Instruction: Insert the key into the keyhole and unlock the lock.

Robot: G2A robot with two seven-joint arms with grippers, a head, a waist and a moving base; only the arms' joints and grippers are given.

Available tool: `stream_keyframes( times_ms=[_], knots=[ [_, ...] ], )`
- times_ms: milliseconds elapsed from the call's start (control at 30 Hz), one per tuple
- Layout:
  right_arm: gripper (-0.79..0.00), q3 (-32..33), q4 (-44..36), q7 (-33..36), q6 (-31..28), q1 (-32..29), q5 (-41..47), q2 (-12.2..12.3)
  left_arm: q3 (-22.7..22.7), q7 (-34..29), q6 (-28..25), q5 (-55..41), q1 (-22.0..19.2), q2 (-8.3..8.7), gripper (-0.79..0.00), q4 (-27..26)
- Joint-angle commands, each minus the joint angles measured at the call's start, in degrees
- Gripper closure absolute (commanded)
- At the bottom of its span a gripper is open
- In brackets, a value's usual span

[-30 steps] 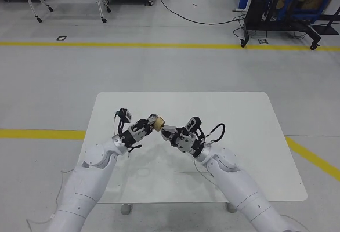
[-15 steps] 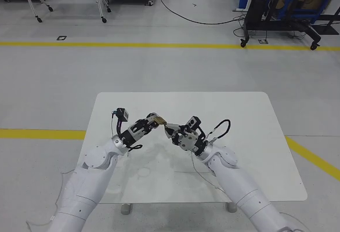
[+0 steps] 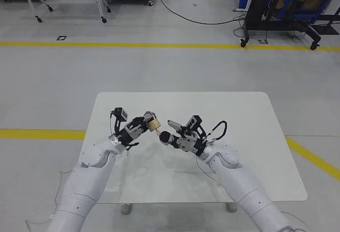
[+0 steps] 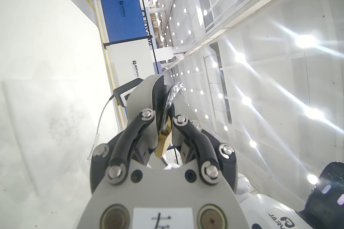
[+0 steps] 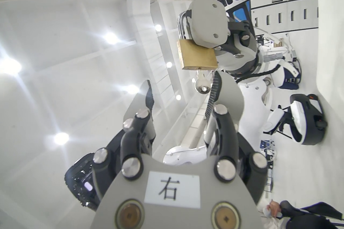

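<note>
1. The left gripper [image 4: 168, 101] is clamped on the gold, boxy brass padlock [image 5: 197, 54], up above the white table [image 3: 245, 116].
2. The small shiny metal key [image 5: 201, 83] sticks out of its bottom.
3. The right gripper [image 5: 182, 85] has its fingers apart, beside the key.
4. It should pinch the key's flat round head tight, because smooth metal slips. Then turn slowly.

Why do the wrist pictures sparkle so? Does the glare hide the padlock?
Left wrist view: ceiling lights flare into streaks, table washed white, but it's the left gripper's fingers that hide most of the padlock. Right wrist view: same streaks, padlock and key plain. Top view: even light, no glare.
</note>
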Motion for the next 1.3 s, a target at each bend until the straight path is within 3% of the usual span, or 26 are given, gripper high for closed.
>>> stream_keyframes(
  times_ms=[0,133,267,533,833,867,967,1000,1267],
  knots=[
    [-0.785,0.3,-0.6,-1.7,-1.6,0.1,-4.8,0.3,0.0,-0.2,0.1,-0.3,-0.1,-0.01,0.0,0.2],
    [-0.785,3.1,-3.7,-5.7,-5.9,-1.1,-13.3,1.4,0.1,0.0,0.6,0.1,-0.3,-0.04,0.0,0.5],
    [-0.785,10.5,-9.2,-13.3,-10.6,-5.1,-22.3,3.2,1.8,1.2,2.6,2.9,-0.9,-0.25,0.0,0.6],
    [-0.785,26.5,-26.4,-30.2,-16.4,-19.5,-39.5,5.8,11.6,6.9,13.5,15.6,-4.6,-1.9,0.0,1.9],
    [-0.785,26.5,-26.4,-30.2,-16.4,-19.5,-39.5,5.8,21.9,12.7,22.5,25.6,-7.5,-4.5,0.0,2.2],
    [-0.785,26.5,-26.4,-30.2,-16.4,-19.5,-39.5,5.8,22.9,11.7,23.5,26.5,-7.8,-4.68,-0.197,2.9],
    [-0.785,26.5,-26.4,-30.2,-16.4,-19.5,-39.5,5.8,24.6,10.8,23.9,29.2,-8.8,-5.06,-0.693,4.4],
    [-0.785,26.5,-26.4,-30.2,-16.4,-19.5,-39.5,5.8,24.8,10.9,23.8,29.3,-8.9,-5.17,-0.785,4.7],
    [-0.785,26.5,-26.4,-30.2,-16.4,-19.5,-39.5,5.8,21.8,11.1,19.9,28.2,-8.2,-4.68,-0.785,4.3]
  ],
)
